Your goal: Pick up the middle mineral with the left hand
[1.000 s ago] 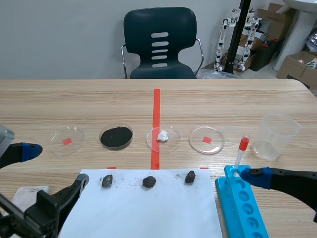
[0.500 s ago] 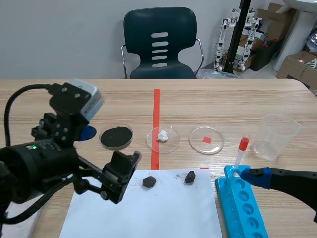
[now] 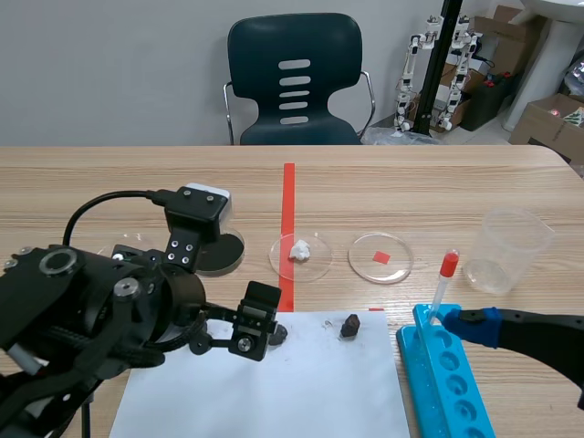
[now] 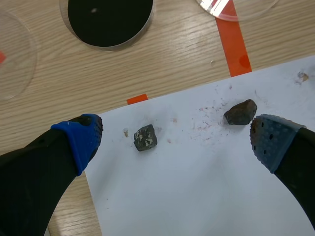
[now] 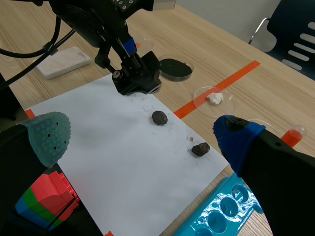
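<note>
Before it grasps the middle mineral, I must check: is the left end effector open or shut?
Open: on the left end effector the blue pads stand wide apart, nothing pressed between them.

Dish (image 4: 63, 12) of black powder (image 4: 109, 19) near white paper (image 4: 197, 196) (crumb-speckled).

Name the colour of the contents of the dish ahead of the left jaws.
Black, even and matt; the dish shows clearest in the left wrist view.
</note>
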You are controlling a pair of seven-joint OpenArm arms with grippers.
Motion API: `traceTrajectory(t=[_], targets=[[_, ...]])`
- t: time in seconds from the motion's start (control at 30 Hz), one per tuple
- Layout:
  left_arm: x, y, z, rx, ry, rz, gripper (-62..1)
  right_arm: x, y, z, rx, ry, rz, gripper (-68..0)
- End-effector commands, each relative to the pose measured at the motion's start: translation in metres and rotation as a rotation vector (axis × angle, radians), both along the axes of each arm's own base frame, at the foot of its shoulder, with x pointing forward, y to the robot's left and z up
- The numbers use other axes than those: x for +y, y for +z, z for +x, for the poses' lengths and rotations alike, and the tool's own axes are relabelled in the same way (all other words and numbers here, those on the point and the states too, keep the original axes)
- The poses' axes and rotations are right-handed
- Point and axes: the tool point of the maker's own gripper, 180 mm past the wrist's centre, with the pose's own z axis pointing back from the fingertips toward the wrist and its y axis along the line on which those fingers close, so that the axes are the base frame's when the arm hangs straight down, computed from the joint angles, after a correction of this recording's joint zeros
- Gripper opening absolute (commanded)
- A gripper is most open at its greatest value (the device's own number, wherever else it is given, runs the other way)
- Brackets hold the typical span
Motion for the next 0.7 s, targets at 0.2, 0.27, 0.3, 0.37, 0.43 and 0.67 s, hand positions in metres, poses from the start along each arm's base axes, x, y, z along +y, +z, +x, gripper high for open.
traceTrajectory(t=[0.2,0.27,0.3,0.37,0.43,0.67], targets=[[-0.021,0.000,0.000,0.058,-0.010,-0.012,1.4,0.001,0.011,0.005,-0.034,-0.008,0.024,-6.9],[-0.028,0.000,-0.002,0.063,-0.030,-0.011,1.4,0.001,0.011,0.005,-0.034,-0.008,0.024,-6.9],[-0.033,0.001,-0.003,0.062,-0.045,-0.013,1.4,0.001,0.011,0.005,-0.034,-0.008,0.024,-6.9],[-0.043,0.002,-0.005,0.052,-0.078,-0.012,1.4,0.001,0.011,0.005,-0.034,-0.008,0.024,-6.9],[-0.051,0.004,-0.006,0.036,-0.106,-0.013,1.4,0.001,0.011,0.005,-0.034,-0.008,0.024,-6.9],[-0.065,0.005,-0.001,0.023,-0.116,-0.009,1.4,0.001,0.011,0.005,-0.034,-0.008,0.024,-6.9]])
